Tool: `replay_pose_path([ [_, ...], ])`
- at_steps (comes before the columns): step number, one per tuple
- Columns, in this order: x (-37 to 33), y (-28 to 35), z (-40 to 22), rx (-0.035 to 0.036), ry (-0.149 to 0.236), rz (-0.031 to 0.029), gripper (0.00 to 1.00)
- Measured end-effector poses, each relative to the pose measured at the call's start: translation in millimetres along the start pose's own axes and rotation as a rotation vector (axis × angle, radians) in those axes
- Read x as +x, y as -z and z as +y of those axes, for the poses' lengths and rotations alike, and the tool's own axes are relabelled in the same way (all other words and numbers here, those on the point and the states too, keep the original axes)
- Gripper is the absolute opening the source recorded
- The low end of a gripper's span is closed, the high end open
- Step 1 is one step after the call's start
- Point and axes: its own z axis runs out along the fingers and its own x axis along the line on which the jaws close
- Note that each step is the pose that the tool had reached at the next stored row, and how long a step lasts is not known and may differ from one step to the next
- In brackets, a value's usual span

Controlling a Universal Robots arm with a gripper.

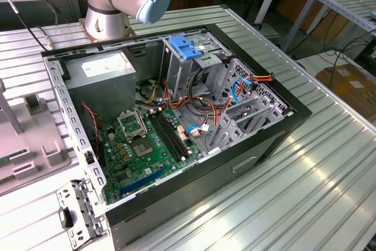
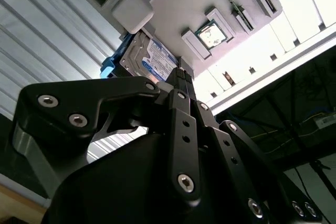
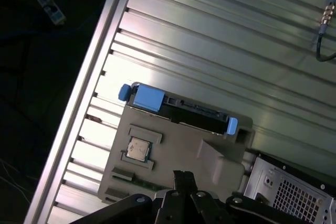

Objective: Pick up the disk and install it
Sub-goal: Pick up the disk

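Ok, gripper (image 3: pixel 181 174) hangs over the grey parts holder (image 3: pixel 178 153). Fingers look closed together w/ nothing in them, tip aimed toward the disk (image 2: pixel 149 59). Disk stands on edge in a slot of that holder, near the CPU chip (image 2: pixel 212 35). It's prob staged upright so the rails stay graspable. Looks: silver body, white label w/ black print + blue stripe, blue carrier rails w/ tabs at both ends. Not picked up yet. In the exterior view the holder is at the frame's left edge, well apart from the drive cage (image 1: pixel 194 69) inside the open PC case (image 1: pixel 247 166), upper centre.
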Motion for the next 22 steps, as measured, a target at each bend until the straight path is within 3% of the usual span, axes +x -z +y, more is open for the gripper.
replay_pose_path([
  [22,0.0,0.0,0.0,-0.0034,0.133,0.0036,0.11],
])
